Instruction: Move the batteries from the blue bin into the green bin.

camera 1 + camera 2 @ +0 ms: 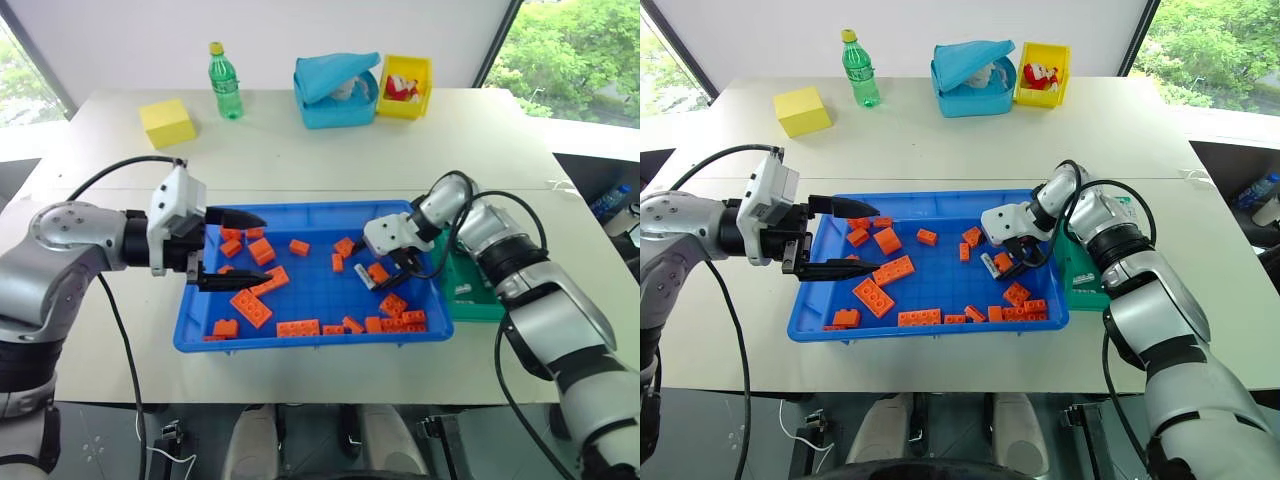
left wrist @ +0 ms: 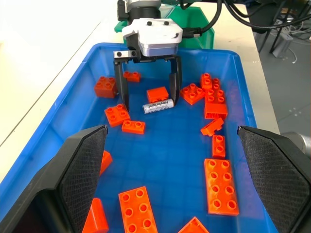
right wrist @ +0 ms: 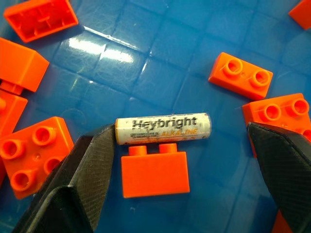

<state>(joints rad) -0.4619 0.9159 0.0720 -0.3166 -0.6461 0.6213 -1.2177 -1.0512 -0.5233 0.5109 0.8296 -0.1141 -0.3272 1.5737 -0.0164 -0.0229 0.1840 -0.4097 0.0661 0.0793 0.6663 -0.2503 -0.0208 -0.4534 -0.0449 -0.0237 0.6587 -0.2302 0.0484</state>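
Observation:
One battery (image 3: 163,128), a silver cell with printed lettering, lies on the gridded floor of the blue bin (image 1: 310,342), against an orange brick (image 3: 154,174). My right gripper (image 2: 150,102) points down into the bin's right part, open, with a finger on either side of the battery's ends. One fingertip (image 3: 99,150) is at the battery's end; the other stands well apart. My left gripper (image 1: 255,250) hovers open and empty over the bin's left edge, pointing right. The green bin (image 1: 470,300) stands just right of the blue bin, partly behind my right arm.
Several orange bricks (image 1: 251,307) are scattered across the blue bin. At the table's far side stand a yellow block (image 1: 167,122), a green bottle (image 1: 225,82), a light-blue lidded box (image 1: 335,92) and a yellow bin (image 1: 405,86).

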